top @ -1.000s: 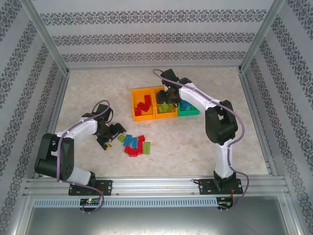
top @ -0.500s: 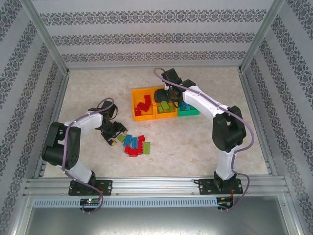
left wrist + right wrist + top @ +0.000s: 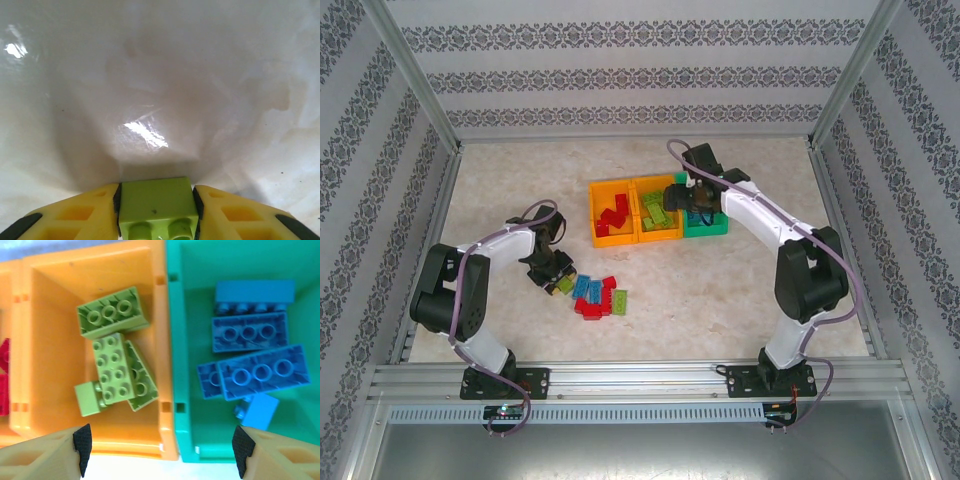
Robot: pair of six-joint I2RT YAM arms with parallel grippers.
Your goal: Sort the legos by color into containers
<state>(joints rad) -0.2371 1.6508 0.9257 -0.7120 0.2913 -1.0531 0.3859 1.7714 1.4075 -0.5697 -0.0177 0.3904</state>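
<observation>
Jaws of the left gripper [image 3: 557,282] press against both sides of a small light green studded plastic brick [image 3: 156,202]. It sits between the yellow fingers [image 3: 75,217] at the bottom edge of the left wrist view, studs toward the camera, with the pale marbled table [image 3: 740,290] behind it. Seen from above, this gripper is left of centre, at the left end of a loose cluster of blue, red and green bricks [image 3: 600,297] lying on the table. Jaws of the right gripper [image 3: 162,452] stand wide with nothing between them, above the seam between the middle orange plastic bin [image 3: 45,345] and the green plastic bin [image 3: 200,422], in the upper middle of the overhead view. Several light green bricks [image 3: 117,367] lie in that orange bin, and blue bricks [image 3: 255,370] lie in the green one. A second orange bin [image 3: 615,241] touches the row's left end and holds red bricks [image 3: 613,218]
</observation>
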